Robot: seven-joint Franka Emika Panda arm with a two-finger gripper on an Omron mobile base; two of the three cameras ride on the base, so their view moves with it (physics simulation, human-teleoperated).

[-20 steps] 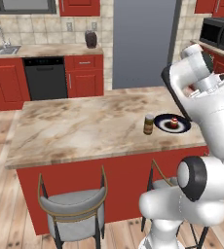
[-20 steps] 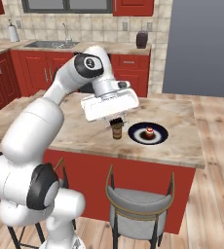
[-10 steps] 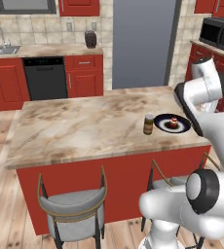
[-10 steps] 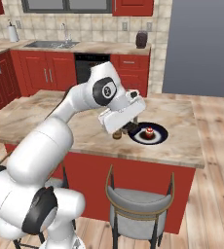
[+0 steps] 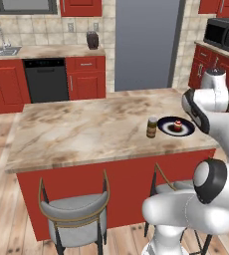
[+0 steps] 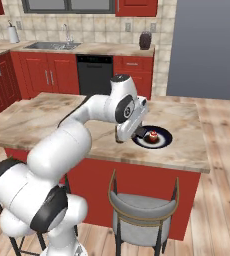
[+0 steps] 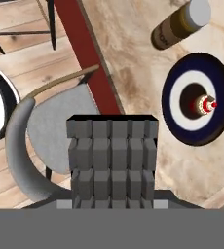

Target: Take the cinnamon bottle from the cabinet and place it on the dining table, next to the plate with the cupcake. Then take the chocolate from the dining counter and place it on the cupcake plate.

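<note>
The two dark ridged fingers [image 7: 92,155] of the gripper [image 7: 113,146] are seen pressed together as one block, no gap being shown and nothing being held. Since a second ago the hand has been drawn back from above the jar to the island's front edge, over the grey-cushioned stool [image 7: 50,126]. The first placement is therefore judged done, with the chocolate step not yet begun. Beyond the pads, on the beige-brown marbled dining table [image 5: 86,129], the round dark plate with a pale ring [image 5: 186,130] is found, bearing the tiny red-topped brown cupcake [image 5: 177,125]. Farther off, the small silver-lidded cinnamon bottle [image 5: 152,127] stands upright just beside the plate, well apart from the fingers.
</note>
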